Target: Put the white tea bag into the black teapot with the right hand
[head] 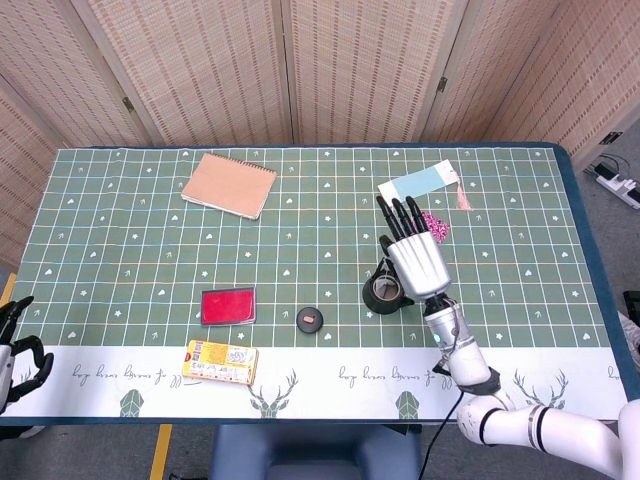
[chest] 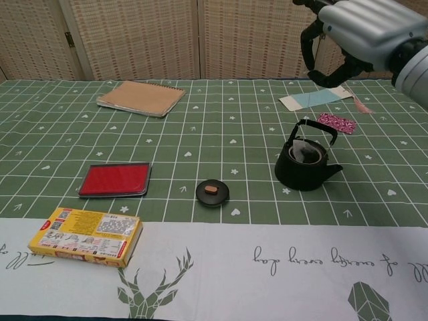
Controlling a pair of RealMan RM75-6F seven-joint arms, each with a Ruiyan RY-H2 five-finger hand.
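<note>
The black teapot (head: 381, 293) (chest: 304, 168) stands right of the table's middle, lid off. The white tea bag (chest: 307, 152) stands upright in its opening, under the handle; in the head view it is only a pale patch (head: 391, 290). My right hand (head: 412, 256) (chest: 356, 35) hovers above the pot. In the chest view its thumb and a finger curl together into a ring, as if pinching the bag's thin string, which I can barely make out. My left hand (head: 14, 350) hangs off the table's front left corner, holding nothing, fingers apart.
The pot's round lid (head: 310, 320) (chest: 212, 192) lies left of the pot. A red case (chest: 115, 179), a yellow box (chest: 85, 236), a tan notebook (chest: 142, 97), a pale blue card (chest: 311, 99) and a pink patterned packet (chest: 336, 122) lie about the table.
</note>
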